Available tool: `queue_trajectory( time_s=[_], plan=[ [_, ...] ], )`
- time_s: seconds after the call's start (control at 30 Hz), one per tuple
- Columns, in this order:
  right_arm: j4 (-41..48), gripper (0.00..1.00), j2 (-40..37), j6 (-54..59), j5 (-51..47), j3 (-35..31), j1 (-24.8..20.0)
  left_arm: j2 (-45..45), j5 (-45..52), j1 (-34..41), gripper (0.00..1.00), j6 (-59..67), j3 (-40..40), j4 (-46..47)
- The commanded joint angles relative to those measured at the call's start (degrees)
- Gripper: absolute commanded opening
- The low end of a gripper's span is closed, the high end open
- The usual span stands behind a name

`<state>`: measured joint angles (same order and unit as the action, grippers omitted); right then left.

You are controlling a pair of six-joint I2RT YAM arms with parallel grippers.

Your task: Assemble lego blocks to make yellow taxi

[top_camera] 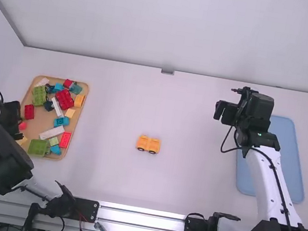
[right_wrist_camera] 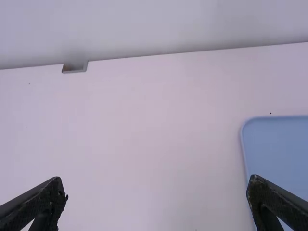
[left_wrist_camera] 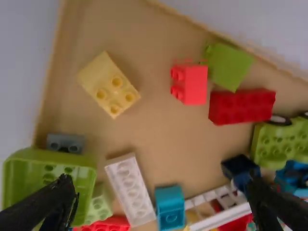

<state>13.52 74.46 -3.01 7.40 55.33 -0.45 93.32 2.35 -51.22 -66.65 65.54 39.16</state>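
The small orange wheeled block assembly (top_camera: pixel 148 144) sits mid-surface (top_camera: pixel 172 183), well apart from the wooden tray (top_camera: pixel 55 157) on the left and the blue tray (top_camera: pixel 288 163) by the right edge. The left gripper (top_camera: pixel 15 117), fingers spread and grasping nothing, hangs over the wooden tray's near left side; the right gripper (top_camera: pixel 225 108), also parted and unloaded, is left of the blue tray. The left wrist view brings out a grey brick (left_wrist_camera: pixel 65 143) beside an upturned green one (left_wrist_camera: pixel 50 180).
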Motion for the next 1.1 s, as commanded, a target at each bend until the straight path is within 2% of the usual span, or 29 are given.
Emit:
queue_trajectory(
  time_s=[0.0,0.1,0.13,0.2,0.53,0.73,0.87,1.07],
  plan=[
    [0.28,0.99,0.46,-0.17,0.28,2.45,-0.24,0.57,-1.79,-0.15,1.00,-7.17,-3.43,-1.99],
    [0.52,0.99,0.46,0.07,0.31,2.45,-0.24,0.57,-2.08,-0.24,0.98,-11.34,-7.37,-6.54],
    [0.63,0.99,0.46,0.07,0.28,2.45,-0.24,0.57,-1.81,-0.42,0.88,-11.63,-8.87,-8.50],
    [0.68,0.99,0.46,0.07,0.28,2.45,-0.26,0.57,-1.31,-1.01,0.83,-11.58,-10.21,-10.27],
    [0.22,0.99,0.46,0.02,0.31,2.45,-0.24,0.57,0.37,-6.10,0.90,-9.92,-10.29,-11.13],
    [-0.02,0.99,0.46,0.02,0.31,2.45,-0.24,1.90,0.85,-7.48,0.91,-10.71,-6.47,-6.43],
    [0.07,0.99,0.46,0.04,0.31,2.45,-0.24,4.68,0.85,-7.28,0.92,-12.02,-3.61,-4.98],
    [0.50,0.99,0.46,0.07,0.28,2.45,-0.24,12.61,6.19,-7.28,0.89,-12.63,0.72,-3.41]
  ],
)
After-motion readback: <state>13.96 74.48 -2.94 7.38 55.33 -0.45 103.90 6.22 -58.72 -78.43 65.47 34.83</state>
